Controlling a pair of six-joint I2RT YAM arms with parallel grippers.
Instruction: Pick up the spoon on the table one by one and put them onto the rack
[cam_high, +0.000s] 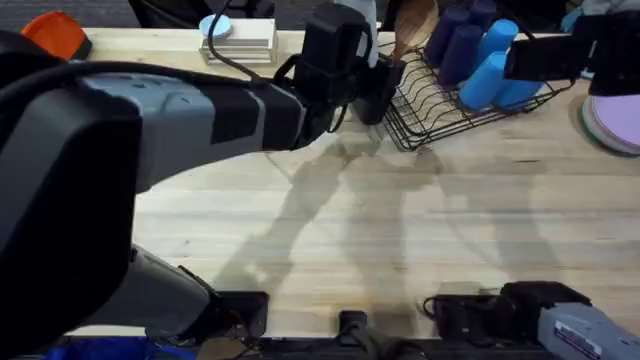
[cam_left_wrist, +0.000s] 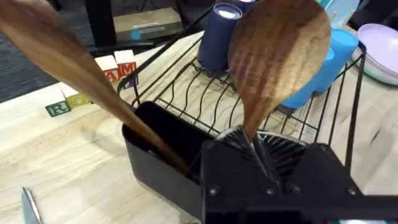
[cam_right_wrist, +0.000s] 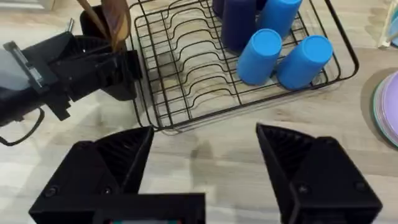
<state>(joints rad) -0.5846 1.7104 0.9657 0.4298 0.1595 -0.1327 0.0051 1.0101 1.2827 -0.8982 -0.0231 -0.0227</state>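
The spoon (cam_left_wrist: 280, 56) stands bowl-up, pinched in the left pincer (cam_left_wrist: 261, 155) just beside the rack's (cam_right_wrist: 249, 106) caddy (cam_left_wrist: 161, 140), where another spoon (cam_left_wrist: 74, 68) leans. Next: lower it in, release. The right pincer (cam_right_wrist: 205, 155) hangs spread over the counter (cam_high: 400, 230).

Two wooden spoons (cam_left_wrist: 280, 56) (cam_left_wrist: 74, 68), one black wire rack (cam_right_wrist: 205, 93), three light blue cups (cam_right_wrist: 260, 55), three dark blue cups (cam_right_wrist: 239, 25), a few lettered wooden blocks (cam_left_wrist: 115, 65), one stack of plates (cam_high: 615, 125), two robot arms.

The table (cam_high: 400, 230) carries the rack (cam_high: 440, 110) and white trays (cam_high: 243, 42).
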